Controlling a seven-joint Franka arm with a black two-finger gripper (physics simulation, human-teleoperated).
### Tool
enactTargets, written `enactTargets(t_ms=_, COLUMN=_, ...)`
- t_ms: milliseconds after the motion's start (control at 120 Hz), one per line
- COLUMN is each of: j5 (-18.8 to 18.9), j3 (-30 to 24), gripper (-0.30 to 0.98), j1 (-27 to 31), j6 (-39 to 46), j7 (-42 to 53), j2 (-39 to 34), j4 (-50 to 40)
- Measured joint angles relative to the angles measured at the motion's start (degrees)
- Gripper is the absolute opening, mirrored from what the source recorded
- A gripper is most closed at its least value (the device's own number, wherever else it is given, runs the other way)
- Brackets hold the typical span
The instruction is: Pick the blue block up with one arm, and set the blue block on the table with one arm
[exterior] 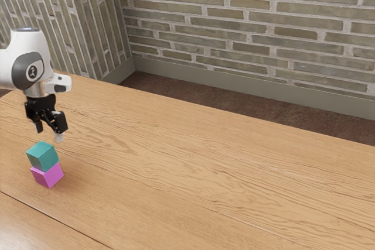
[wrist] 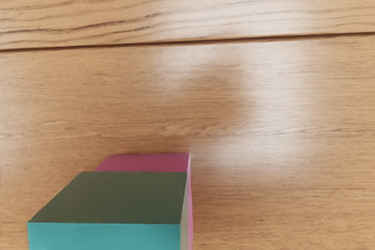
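Black fingers spread apart with nothing between them, my gripper (exterior: 48, 133) hangs open just above the stacked blocks at the exterior view's left. The blue block (exterior: 42, 156), teal in colour, rests on top of a pink block (exterior: 48, 175), which stands on the table (exterior: 193, 162). A small gap separates the fingertips from the blue block's top. In the wrist view the blue block (wrist: 105, 236) shows a bright teal face and a dark side, with part of the pink block (wrist: 146, 162) behind it.
Bare wood of the table (wrist: 281, 109) lies beside the stack, crossed by a dark seam. Beyond the table's far edge stands a brick wall (exterior: 246, 27) with a grey baseboard.
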Motion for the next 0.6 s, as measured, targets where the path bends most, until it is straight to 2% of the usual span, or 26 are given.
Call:
enactTargets(t_ms=192, j5=-0.1, j3=2.8, gripper=0.69, j1=-2.4, j6=2.1, j7=2.8, j2=0.2, j4=-0.5)
enactTargets(t_ms=367, j5=-0.7, j3=3.2, gripper=0.69, j1=-0.3, j6=2.5, j7=5.1, j2=3.1, j4=3.5)
enactTargets(t_ms=433, j5=-1.4, j3=3.2, gripper=0.69, j1=0.9, j6=2.6, j7=5.6, j2=2.7, j4=0.9)
enactTargets(t_ms=517, j5=-1.9, j3=3.3, gripper=0.69, j1=1.8, j6=3.7, j7=6.0, j2=-1.8, j4=-5.8)
enactTargets(t_ms=600, j5=-2.1, j3=3.3, gripper=0.69, j1=2.5, j6=4.6, j7=6.2, j2=-3.8, j4=-8.1)
